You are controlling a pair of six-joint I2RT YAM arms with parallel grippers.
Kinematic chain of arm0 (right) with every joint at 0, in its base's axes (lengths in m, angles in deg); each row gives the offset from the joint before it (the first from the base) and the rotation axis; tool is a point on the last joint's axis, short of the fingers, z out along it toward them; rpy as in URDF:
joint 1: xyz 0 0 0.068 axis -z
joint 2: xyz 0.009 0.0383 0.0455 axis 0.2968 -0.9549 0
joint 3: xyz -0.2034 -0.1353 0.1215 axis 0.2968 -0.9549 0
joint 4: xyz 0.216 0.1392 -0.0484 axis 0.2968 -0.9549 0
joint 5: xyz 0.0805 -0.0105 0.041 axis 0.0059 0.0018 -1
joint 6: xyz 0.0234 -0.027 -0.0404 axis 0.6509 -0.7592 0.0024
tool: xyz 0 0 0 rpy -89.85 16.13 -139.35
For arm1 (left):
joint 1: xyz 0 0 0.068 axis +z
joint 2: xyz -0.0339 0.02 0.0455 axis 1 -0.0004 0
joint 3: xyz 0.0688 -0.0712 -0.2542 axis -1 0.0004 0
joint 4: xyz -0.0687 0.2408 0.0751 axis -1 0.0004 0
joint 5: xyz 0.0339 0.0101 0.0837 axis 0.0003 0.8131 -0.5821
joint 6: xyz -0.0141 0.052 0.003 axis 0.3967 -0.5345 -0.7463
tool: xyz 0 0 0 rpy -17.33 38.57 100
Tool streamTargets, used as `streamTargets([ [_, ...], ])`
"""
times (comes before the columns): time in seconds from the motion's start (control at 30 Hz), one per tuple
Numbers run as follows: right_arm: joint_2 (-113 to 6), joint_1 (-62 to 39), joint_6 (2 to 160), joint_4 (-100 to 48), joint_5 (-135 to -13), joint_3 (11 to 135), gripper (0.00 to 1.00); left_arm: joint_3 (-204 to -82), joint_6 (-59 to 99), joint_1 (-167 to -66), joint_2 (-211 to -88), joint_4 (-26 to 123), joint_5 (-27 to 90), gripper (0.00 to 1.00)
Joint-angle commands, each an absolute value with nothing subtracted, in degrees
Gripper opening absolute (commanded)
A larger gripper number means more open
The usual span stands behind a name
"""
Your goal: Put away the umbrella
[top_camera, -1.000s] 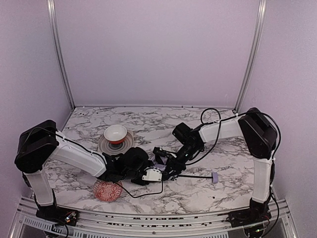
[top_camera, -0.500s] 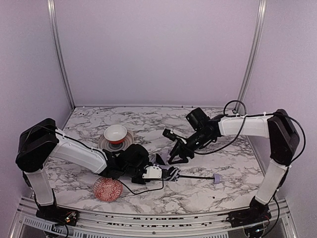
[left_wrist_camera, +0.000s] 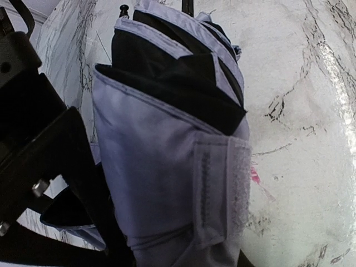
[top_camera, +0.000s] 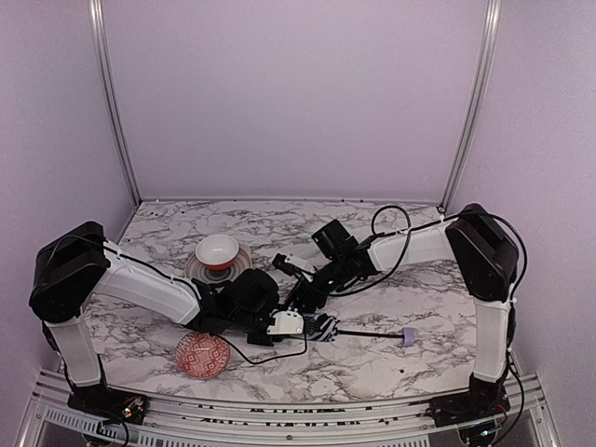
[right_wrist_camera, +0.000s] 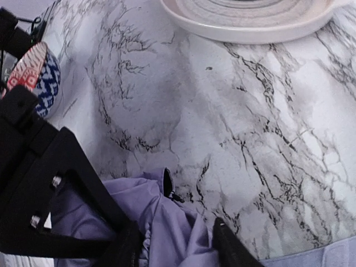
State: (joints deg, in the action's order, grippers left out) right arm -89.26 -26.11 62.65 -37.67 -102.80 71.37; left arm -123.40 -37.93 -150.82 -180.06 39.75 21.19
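My left pincer (top_camera: 298,324) pinches the bundled lavender umbrella (left_wrist_camera: 167,167), steadying it on the marble surface (top_camera: 391,368) near the front. My right pincer (right_wrist_camera: 175,245) straddles a loose fabric fold, probably to tuck it; I cannot tell whether it grips.

right end effector (top_camera: 301,299) returned, at umbrella (left_wrist_camera: 167,167)

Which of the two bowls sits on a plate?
The white bowl, farther back; the red patterned bowl rests straight on the marble table.
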Motion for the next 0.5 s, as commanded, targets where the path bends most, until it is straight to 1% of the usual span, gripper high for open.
streamTargets([
  [0.0, -90.0, -26.4, 64.0, -37.0, -103.5, 73.0, 0.25, -121.6, -36.0, -151.0, -182.6, 50.2, 25.4, 0.29],
  [0.03, -89.2, -26.3, 64.2, -36.5, -102.8, 72.3, 0.14, -121.5, -36.0, -151.0, -182.5, 50.4, 25.4, 0.28],
  [0.07, -87.8, -26.0, 64.5, -35.4, -102.0, 71.3, 0.06, -121.5, -35.9, -151.0, -182.4, 50.6, 25.4, 0.28],
  [0.1, -86.4, -25.2, 65.0, -34.5, -101.5, 70.0, 0.0, -121.4, -35.8, -151.0, -182.2, 50.7, 25.5, 0.27],
  [0.13, -85.1, -24.8, 65.9, -33.6, -101.2, 68.7, 0.0, -121.2, -35.8, -150.9, -182.0, 50.8, 25.9, 0.25],
  [0.23, -81.3, -22.3, 66.9, -31.9, -102.0, 64.0, 0.0, -120.8, -35.4, -150.7, -181.5, 51.2, 27.4, 0.14],
  [0.3, -78.9, -21.7, 66.3, -31.9, -102.0, 61.2, 0.0, -121.0, -35.0, -150.4, -181.6, 51.7, 28.3, 0.09],
  [0.33, -78.0, -21.6, 66.1, -31.6, -102.1, 59.9, 0.0, -121.1, -34.7, -150.3, -181.8, 52.1, 28.8, 0.0],
  [0.47, -75.6, -20.3, 68.1, -28.9, -104.1, 55.2, 0.0, -121.9, -34.8, -150.1, -182.5, 54.3, 31.3, 0.0],
])
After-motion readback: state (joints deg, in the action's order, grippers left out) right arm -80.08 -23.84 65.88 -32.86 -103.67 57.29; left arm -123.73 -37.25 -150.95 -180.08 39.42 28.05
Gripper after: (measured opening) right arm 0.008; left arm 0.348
